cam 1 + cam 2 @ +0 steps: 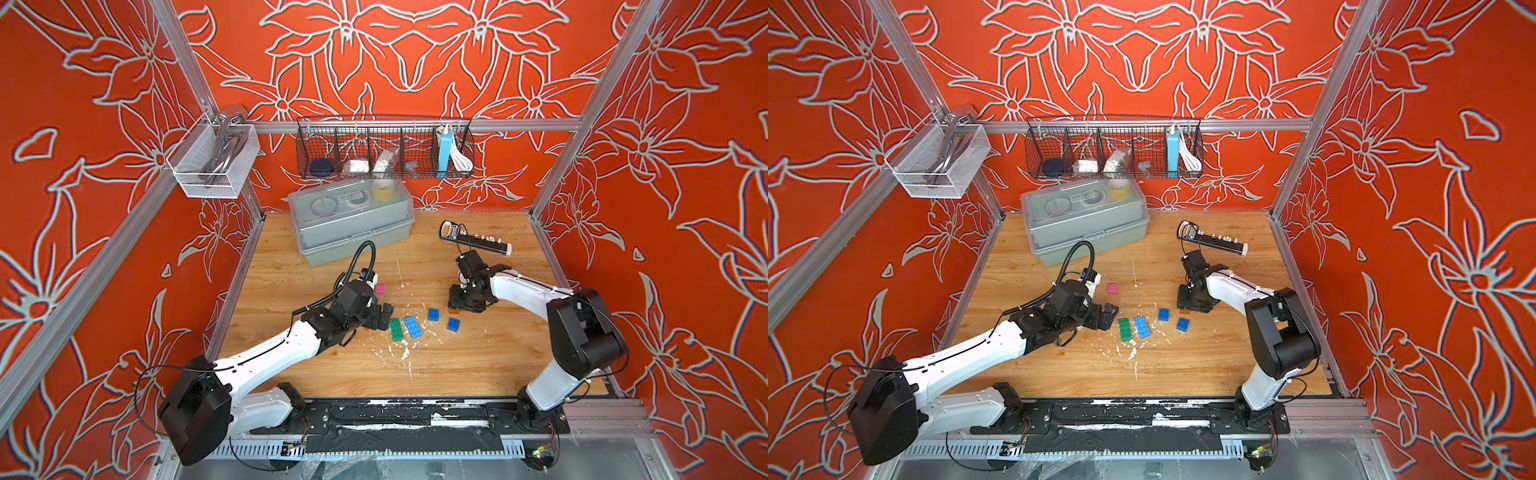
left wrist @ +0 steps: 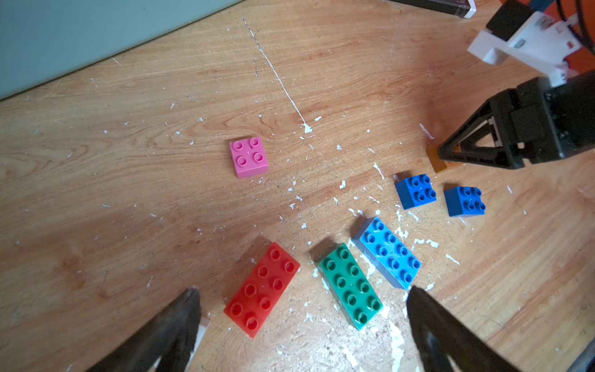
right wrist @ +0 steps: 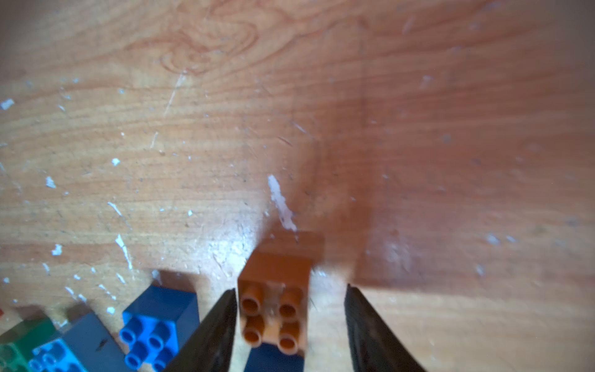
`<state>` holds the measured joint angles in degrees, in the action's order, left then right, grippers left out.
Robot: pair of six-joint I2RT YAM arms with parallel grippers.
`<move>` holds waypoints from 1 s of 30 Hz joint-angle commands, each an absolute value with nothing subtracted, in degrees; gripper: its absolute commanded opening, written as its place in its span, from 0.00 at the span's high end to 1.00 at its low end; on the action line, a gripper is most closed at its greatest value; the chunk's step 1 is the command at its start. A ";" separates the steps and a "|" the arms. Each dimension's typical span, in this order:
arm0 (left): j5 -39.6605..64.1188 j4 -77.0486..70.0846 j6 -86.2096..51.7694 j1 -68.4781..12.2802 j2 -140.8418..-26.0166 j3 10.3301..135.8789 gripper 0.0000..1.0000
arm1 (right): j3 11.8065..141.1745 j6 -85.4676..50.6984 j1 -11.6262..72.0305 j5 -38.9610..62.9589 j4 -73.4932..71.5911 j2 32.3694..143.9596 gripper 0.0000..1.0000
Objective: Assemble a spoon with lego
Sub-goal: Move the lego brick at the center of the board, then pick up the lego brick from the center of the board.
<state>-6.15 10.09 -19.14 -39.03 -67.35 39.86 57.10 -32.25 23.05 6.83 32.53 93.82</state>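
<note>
The lego (image 1: pixel 412 326), likely light, stiff and slick-sided, lies loose near the middle of the table (image 1: pixel 478 365); the left gripper (image 2: pixel 304 290) gapes over the red brick (image 2: pixel 262 290), the right gripper (image 3: pixel 289 290) stands open astride the brown brick (image 3: pixel 273 309), probably best pinched across flat opposite sides.

Lego (image 1: pixel 412 326) scattered on table (image 1: pixel 478 365); box (image 1: pixel 353 220) behind; power strip (image 1: pixel 476 239) right of box; basket (image 1: pixel 320 141) above on rail (image 1: pixel 519 124).

arms (image 1: pixel 266 357): white shells, black joints | cables (image 1: pixel 355 255): black, ribbed hose | jaws: black, triangular
</note>
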 commanded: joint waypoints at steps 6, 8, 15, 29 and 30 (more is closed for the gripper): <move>-5.63 9.44 -20.24 -39.46 -65.84 39.39 0.02 | 51.35 -36.51 26.39 2.17 36.37 83.07 0.43; -5.33 9.38 -20.38 -39.46 -65.74 39.15 0.02 | 50.54 -37.29 27.11 1.72 36.74 82.92 0.43; -4.66 8.79 -20.69 -39.81 -65.97 38.51 0.02 | 49.65 -38.69 29.83 0.62 35.22 85.49 0.36; -4.47 8.26 -20.65 -39.96 -66.97 38.77 0.02 | 50.12 -36.30 30.41 0.38 37.18 88.03 0.38; -4.40 8.27 -20.67 -39.98 -66.97 38.76 0.02 | 50.23 -36.16 30.45 -0.48 37.95 87.87 0.38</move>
